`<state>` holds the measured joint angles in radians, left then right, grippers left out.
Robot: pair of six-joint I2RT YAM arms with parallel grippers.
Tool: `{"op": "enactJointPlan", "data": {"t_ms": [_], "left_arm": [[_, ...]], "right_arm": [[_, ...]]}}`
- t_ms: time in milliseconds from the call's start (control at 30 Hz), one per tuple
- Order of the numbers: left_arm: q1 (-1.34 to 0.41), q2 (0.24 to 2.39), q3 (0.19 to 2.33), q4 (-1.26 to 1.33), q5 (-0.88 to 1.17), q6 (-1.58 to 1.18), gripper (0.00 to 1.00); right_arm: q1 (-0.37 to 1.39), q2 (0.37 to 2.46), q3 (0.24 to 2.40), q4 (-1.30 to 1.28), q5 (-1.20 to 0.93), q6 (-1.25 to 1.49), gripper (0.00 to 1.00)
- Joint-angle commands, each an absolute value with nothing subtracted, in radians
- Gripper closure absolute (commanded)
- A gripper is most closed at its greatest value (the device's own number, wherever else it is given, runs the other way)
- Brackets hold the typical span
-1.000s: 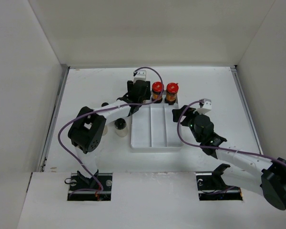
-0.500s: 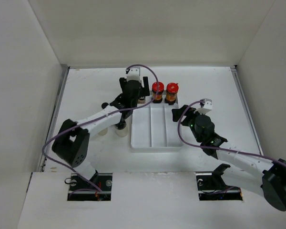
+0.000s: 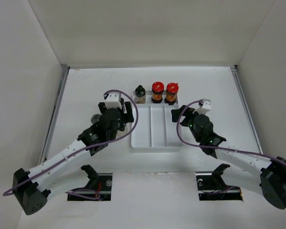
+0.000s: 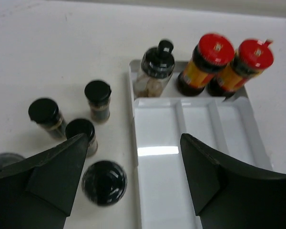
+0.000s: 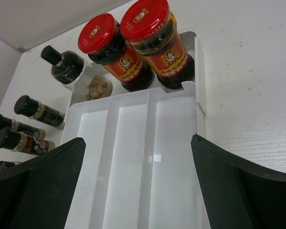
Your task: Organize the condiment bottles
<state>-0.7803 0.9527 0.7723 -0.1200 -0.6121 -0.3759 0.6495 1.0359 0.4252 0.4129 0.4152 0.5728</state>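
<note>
left hand [image 4: 133, 143] hangs open over black-capped bottles [image 4: 97, 95] beside the tray [image 4: 135, 129].

3 bottles [image 4: 207, 62] at tray [image 4: 200, 124] rear, other bottles [image 4: 97, 98] to L

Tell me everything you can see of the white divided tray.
The white divided tray lies flat near the middle of the table. It looks like glossy plastic, with three long lanes, all empty, and a cross compartment at its far end. That compartment holds a black-capped bottle on the left and two red-capped jars beside it.
</note>
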Motion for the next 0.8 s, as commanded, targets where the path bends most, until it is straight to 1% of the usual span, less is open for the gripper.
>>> {"op": "enactJointPlan", "data": {"t_ms": [0, 100, 233, 567, 767], "left_arm": [[-0.826, 0.882, 0.706, -0.293, -0.635, -0.436, 0.22], [-0.846, 0.874, 0.654, -0.282, -0.634, -0.448, 0.21], [-0.840, 0.940, 0.612, -0.216, -0.634, -0.451, 0.21], [-0.783, 1.123, 0.603, -0.084, -0.643, -0.411, 0.23], [-0.775, 1.132, 0.585, -0.068, -0.664, -0.425, 0.25]], "right_arm": [[0.659, 1.046, 0.437, 0.471, 0.420, 0.569, 0.00], [0.659, 1.046, 0.436, 0.471, 0.420, 0.569, 0.00], [0.659, 1.049, 0.437, 0.471, 0.420, 0.568, 0.00], [0.659, 1.061, 0.440, 0.471, 0.416, 0.566, 0.00], [0.659, 1.069, 0.443, 0.471, 0.416, 0.566, 0.00]]}}
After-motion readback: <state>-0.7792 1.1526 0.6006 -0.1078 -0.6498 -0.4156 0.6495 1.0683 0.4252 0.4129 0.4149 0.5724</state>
